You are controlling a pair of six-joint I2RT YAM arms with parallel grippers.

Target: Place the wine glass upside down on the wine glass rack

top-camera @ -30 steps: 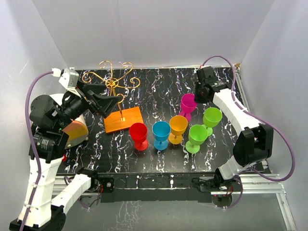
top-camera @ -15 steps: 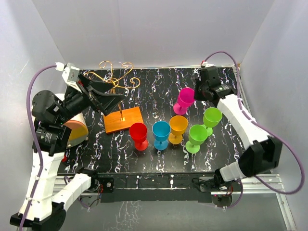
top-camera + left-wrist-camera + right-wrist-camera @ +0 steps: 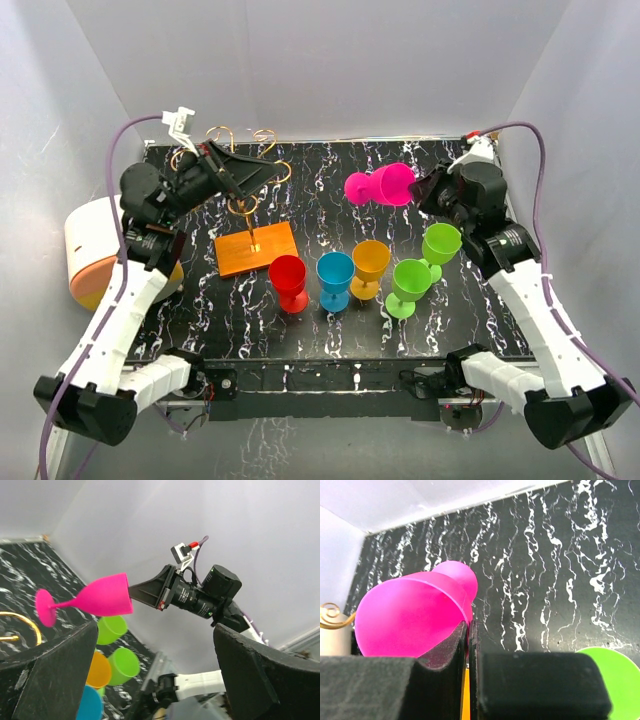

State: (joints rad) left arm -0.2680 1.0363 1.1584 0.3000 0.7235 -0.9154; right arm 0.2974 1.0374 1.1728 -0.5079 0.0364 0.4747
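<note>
My right gripper is shut on the rim of a pink wine glass. It holds the glass in the air on its side, foot pointing left, above the back middle of the table. In the right wrist view the jaws pinch the wall of the pink glass. The gold wire rack stands on its orange base at the back left. My left gripper is open and empty, raised beside the rack's top loops. The left wrist view shows the pink glass held ahead of it.
Red, blue, orange and two green glasses stand upright in a row at mid-table. A white and orange rounded object sits off the table's left edge. White walls surround the table.
My right gripper has lifted the pink glass off the table and tipped it onto its side, carrying it up. My left arm has moved, its gripper now at the rack's top.
</note>
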